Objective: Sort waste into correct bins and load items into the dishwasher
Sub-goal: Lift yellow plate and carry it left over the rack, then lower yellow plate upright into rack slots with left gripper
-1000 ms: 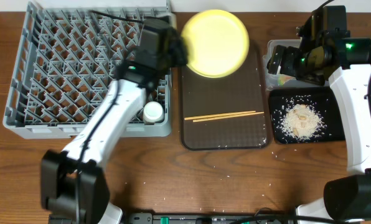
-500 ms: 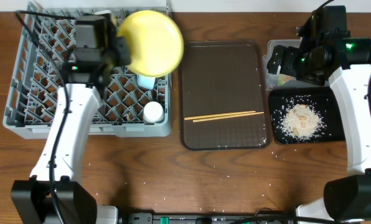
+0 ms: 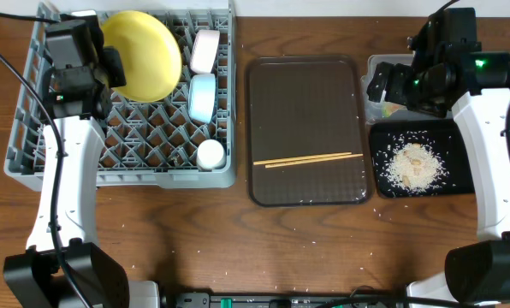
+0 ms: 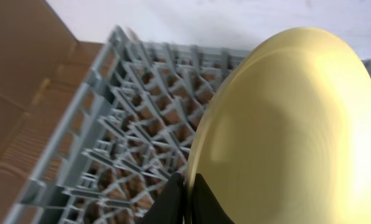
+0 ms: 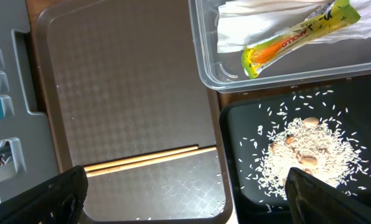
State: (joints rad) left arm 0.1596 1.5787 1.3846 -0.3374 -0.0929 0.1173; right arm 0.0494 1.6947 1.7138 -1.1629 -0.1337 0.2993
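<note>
My left gripper (image 3: pixel 109 70) is shut on the rim of the round yellow plate (image 3: pixel 141 56) and holds it tilted over the back left of the grey dish rack (image 3: pixel 32 145); the plate fills the right half of the left wrist view (image 4: pixel 291 130). In the rack stand a white bowl (image 3: pixel 205 50), a light-blue bowl (image 3: pixel 202 97) and a small white cup (image 3: pixel 210 154). The chopsticks (image 3: pixel 308 160) lie on the brown tray (image 3: pixel 306 94). My right gripper (image 5: pixel 185 193) is open and empty above the clear tub. The snack wrapper (image 5: pixel 294 37) and white napkin (image 5: pixel 254 18) lie in the clear tub (image 5: pixel 210 78). Rice crumbs (image 3: pixel 413 167) lie in the black tray (image 3: pixel 460 184).
A few stray crumbs lie on the wooden table (image 3: pixel 306 248) in front of the brown tray. The tub and black tray sit close together at the right edge, beside the right arm.
My left arm has carried the yellow plate leftward from above the brown tray, across the rack, to the rack's back left. The right arm has not moved.
</note>
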